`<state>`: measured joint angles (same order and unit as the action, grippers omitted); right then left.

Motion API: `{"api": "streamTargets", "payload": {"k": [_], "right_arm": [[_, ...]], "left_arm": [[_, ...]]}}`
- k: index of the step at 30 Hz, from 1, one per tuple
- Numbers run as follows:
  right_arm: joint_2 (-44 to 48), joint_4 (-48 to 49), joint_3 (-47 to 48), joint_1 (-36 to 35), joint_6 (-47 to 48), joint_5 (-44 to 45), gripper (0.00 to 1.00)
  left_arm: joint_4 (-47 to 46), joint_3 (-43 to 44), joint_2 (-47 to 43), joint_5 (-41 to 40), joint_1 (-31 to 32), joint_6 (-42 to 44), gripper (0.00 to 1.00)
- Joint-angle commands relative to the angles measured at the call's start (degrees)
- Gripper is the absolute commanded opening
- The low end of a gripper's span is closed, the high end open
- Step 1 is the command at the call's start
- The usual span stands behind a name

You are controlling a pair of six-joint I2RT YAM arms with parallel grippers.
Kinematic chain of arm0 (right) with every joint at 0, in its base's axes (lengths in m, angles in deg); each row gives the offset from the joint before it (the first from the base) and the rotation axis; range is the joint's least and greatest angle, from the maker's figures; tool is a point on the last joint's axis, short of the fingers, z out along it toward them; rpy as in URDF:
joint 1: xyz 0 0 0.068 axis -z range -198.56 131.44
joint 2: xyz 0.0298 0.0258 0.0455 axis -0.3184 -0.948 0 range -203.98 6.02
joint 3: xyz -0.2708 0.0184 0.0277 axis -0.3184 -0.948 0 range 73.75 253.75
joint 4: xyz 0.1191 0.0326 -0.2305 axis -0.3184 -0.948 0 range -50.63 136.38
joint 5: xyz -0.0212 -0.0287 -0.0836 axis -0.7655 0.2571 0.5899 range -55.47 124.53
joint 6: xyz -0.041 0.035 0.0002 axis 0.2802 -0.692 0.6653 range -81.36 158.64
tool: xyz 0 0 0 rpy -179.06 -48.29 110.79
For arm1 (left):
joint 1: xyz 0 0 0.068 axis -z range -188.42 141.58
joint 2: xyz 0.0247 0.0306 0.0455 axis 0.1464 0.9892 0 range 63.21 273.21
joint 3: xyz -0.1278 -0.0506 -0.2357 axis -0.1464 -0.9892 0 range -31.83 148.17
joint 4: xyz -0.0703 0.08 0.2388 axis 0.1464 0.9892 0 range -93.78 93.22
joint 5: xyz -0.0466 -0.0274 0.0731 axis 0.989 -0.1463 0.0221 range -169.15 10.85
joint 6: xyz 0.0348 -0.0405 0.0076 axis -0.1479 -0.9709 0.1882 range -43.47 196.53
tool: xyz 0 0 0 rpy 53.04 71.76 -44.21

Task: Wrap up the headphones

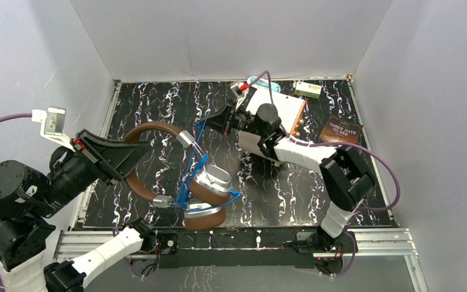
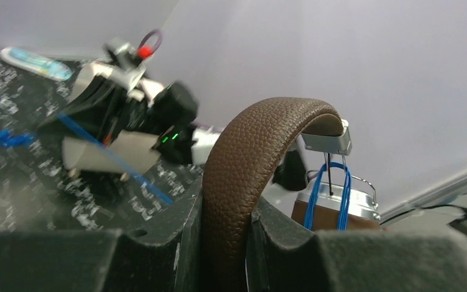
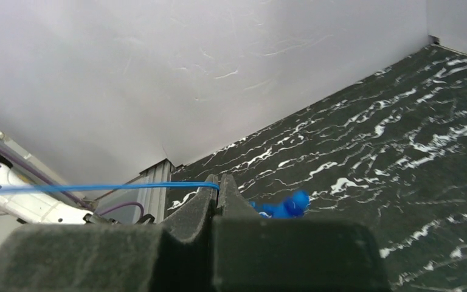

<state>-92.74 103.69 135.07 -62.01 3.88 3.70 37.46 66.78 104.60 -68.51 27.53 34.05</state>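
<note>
Left gripper (image 1: 135,157): clenched across the padded headband (image 2: 252,146). The band stood between its two fingers and arched up beyond them.
Right gripper (image 3: 219,182): pinched shut on the thin blue cable (image 3: 97,187), which ran taut out of its tips to one side. A blue lump (image 3: 283,205), probably the plug end, showed just past the tips.
Headphones (image 1: 207,181): between the two grippers, with the cups on the far side from the left gripper. Whether the lower cup touched the tabletop (image 1: 292,188) could not be told.
Cable run: from the right gripper's tips across to the cups, with several blue strands lying over the cup and slider.
Weight, judged: moderate. The metal cup backs put the mass away from the left gripper's hold, so the cups would tend to sag and swing.
Stiffness, judged: the headband was springy under a soft, grippy cover. The cups were likely loose on their pivots.
Cable, judged: limp, smooth and liable to slide through the fingers. Loops would stay on only under tension.
Fragility, judged: the joint where the cable enters the cup was the weak spot, so a hard pull was inadvisable.
Advised hold: the headband at its crown, and the cable near its free end. The silver cup backs looked too smooth and rounded to take hold of.
Nearby: a book (image 1: 340,131) lay behind the right gripper, apart from the cable.
</note>
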Motion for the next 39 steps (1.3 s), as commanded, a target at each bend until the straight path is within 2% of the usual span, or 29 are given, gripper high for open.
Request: {"api": "streamTargets", "payload": {"k": [1, 4, 9, 15, 21, 25, 28, 30, 33, 35, 37, 39], "right_arm": [[4.45, -14.86, 7.56, 4.93, -1.23, -4.21, 0.0], [6.48, -30.48, 14.17, 6.61, 3.09, -6.42, 0.0], [10.99, -51.57, 22.62, 7.58, 11.7, -5.0, 0.0], [16.42, -65.95, 28.69, 7.9, 17.55, 0.2, 0.0], [17.77, -73.0, 33.34, 7.92, 17.19, -7.56, 0.0], [19.34, -74.97, 34.26, 7.87, 14.28, -12.43, 0.0], [21.74, -72.24, 32.81, 7.82, 10.3, -15.59, 0.0], [23.36, -66.23, 30.08, 7.78, 4.87, -18.88, 0.0], [25.58, -51.22, 23.03, 7.14, -7.58, -22.86, 0.0], [26.58, -44.9, 19.61, 4.86, -12.61, -21.43, 0.0], [26.89, -44.99, 19.43, 1.86, -11.55, -18.5, 0.0], [27.17, -44.93, 19.41, -1.19, -10.45, -15.42, 0.0]], "left_arm": [[13.26, 4.08, 3.28, -3.29, 1.84, 7.94, 0.0], [25.93, 5.91, 8.16, -9.02, 1.85, 11.29, 0.0], [33.79, 4.58, 11.97, -22.0, 1.85, 13.62, 0.0], [33.37, -0.69, 11.96, -23.65, 1.85, 17.57, 0.0], [29.76, -2.3, 15.52, -29.11, 1.85, 20.97, 0.0], [24.56, -1.34, 17.79, -38.39, 1.85, 21.05, 0.0], [19.42, -2.02, 18.29, -44.54, 1.81, 20.85, 0.0], [15.23, -3.82, 17.83, -49.6, 1.85, 20.04, 0.0], [6.18, -9.4, 14.97, -58.15, 1.85, 18.83, 0.0], [-2.47, -13.72, 12.51, -61.17, 1.85, 18.68, 0.0], [-8.87, -17.57, 10.9, -63.05, 1.85, 18.37, 0.0], [-13.67, -19.0, 11.01, -61.33, 1.85, 18.96, 0.0]]}}
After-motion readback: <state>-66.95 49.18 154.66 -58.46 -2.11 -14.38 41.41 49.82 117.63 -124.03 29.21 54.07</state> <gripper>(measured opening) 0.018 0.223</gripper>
